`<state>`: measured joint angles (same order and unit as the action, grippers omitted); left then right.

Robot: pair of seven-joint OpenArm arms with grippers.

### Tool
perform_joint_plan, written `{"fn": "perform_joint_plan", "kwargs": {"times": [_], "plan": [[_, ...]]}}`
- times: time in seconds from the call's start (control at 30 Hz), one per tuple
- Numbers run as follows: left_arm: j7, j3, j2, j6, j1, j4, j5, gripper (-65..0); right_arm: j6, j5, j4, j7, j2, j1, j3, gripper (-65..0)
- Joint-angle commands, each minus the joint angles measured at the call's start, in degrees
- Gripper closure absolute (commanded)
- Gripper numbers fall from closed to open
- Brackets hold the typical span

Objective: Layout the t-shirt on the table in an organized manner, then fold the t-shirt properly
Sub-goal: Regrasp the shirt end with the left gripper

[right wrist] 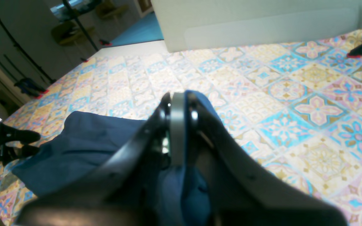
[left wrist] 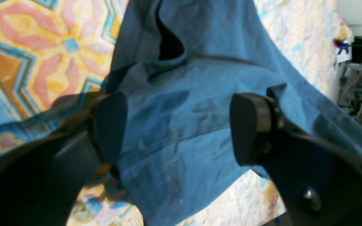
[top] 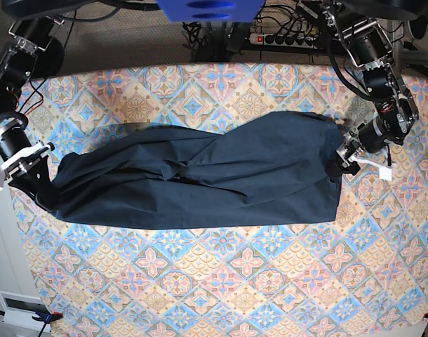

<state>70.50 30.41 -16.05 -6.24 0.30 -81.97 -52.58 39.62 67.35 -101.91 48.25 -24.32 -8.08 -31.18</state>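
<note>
Shirt stretched across the tabletop, one end pinched, the other released.

You have the shirt (top: 200, 175) lying in a long, wrinkled band across the middle of the tabletop (top: 221, 281), running from one arm to the other. Your right gripper (right wrist: 178, 103) has its fingers clenched on a fold of the cloth at the band's end on the base view's left, with blue fabric showing between the closed fingers. Your left gripper (left wrist: 178, 128) sits at the opposite end with its fingers (left wrist: 250, 125) spread wide, hovering over the fabric with one finger on each side of it, gripping nothing.
</note>
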Motion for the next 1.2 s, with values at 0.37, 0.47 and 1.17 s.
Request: {"fn": "perform_joint_plan", "kwargs": {"times": [0.37, 0.47, 1.17], "plan": [[-0.48, -2.06, -1.04, -0.57, -0.95, -1.06, -1.45, -15.2, 0.38, 1.44, -0.73, -1.88, -1.22, 0.65, -0.43, -0.1], [-0.39, -1.80, -1.40, -0.57, -0.60, -1.76, -1.53, -7.0, 0.38, 1.44, -0.73, -1.88, -1.22, 0.65, -0.43, -0.1], [-2.68, 1.10, -3.59, -0.40, -2.27, 5.45, -1.01, -49.9, 0.38, 1.44, -1.61, -1.88, -1.13, 0.47, -0.43, -0.1]]}}
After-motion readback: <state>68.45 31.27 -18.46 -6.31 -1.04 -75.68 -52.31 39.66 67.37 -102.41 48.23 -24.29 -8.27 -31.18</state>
